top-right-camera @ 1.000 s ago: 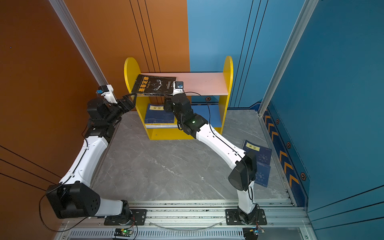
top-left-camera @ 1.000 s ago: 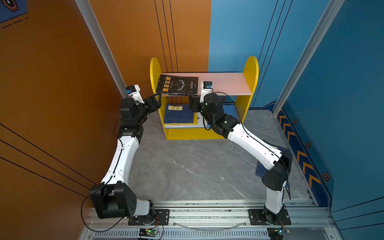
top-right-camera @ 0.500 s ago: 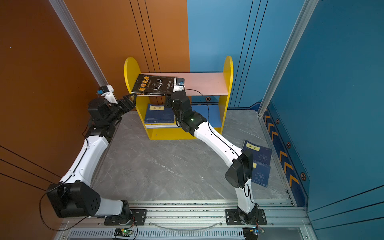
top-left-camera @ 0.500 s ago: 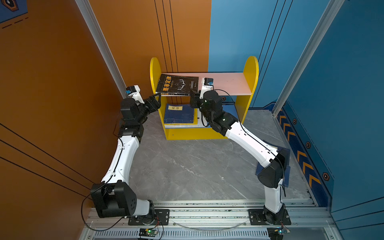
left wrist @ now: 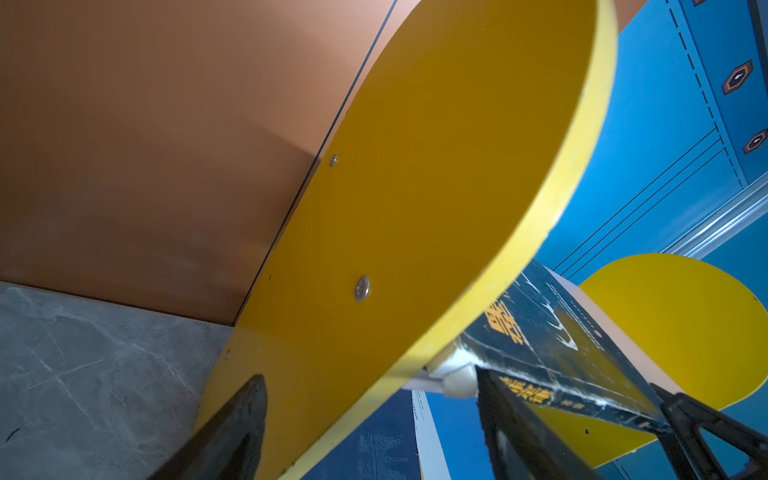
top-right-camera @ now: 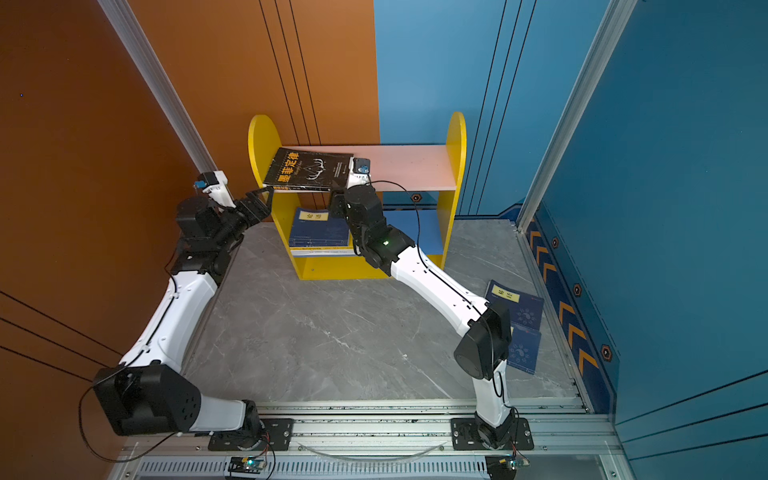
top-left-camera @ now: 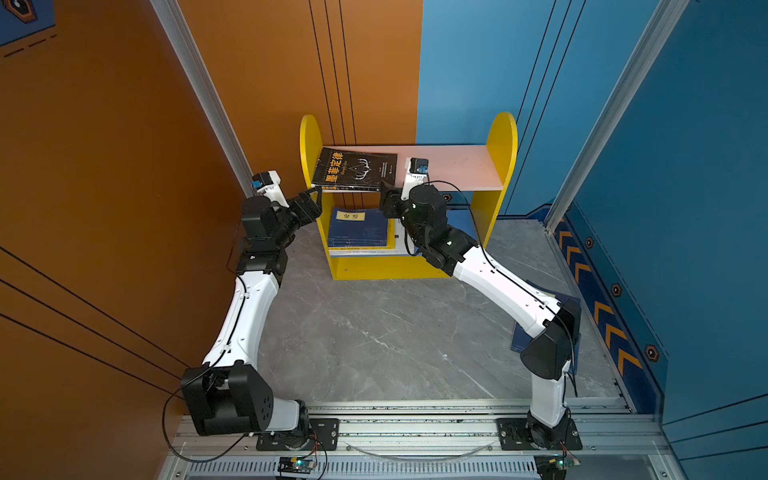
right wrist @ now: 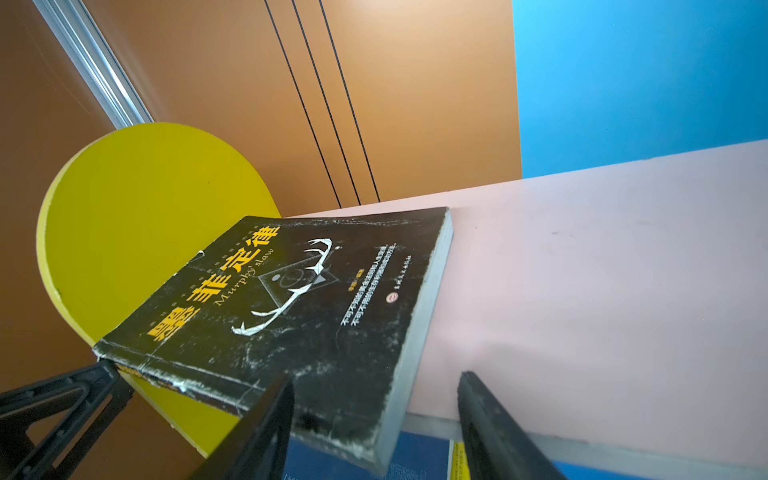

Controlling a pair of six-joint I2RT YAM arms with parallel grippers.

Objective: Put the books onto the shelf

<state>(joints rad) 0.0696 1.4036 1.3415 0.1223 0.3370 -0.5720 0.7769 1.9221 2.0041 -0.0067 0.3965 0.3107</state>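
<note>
A black book with orange characters (top-left-camera: 353,170) (top-right-camera: 307,170) (right wrist: 299,299) lies flat at the left end of the shelf's pink upper board (top-left-camera: 457,166) (top-right-camera: 411,166), overhanging its front edge. My right gripper (top-left-camera: 386,195) (right wrist: 376,378) is open, with the book's front right corner between its fingers. My left gripper (top-left-camera: 313,199) (left wrist: 370,376) is open astride the front edge of the shelf's left yellow side panel (left wrist: 415,208), one finger (left wrist: 511,415) close under the black book (left wrist: 552,345). Navy books (top-left-camera: 359,226) (top-right-camera: 318,228) are stacked on the blue lower board.
Two more navy books (top-right-camera: 519,316) lie on the grey floor at the right, partly behind my right arm's elbow (top-right-camera: 482,349). Orange and blue walls stand close behind and beside the shelf. A metal rail (top-left-camera: 415,419) carries both arm bases in front.
My right wrist lifted slightly toward the book's corner, then settled back. The black book and my left arm have barely moved.
</note>
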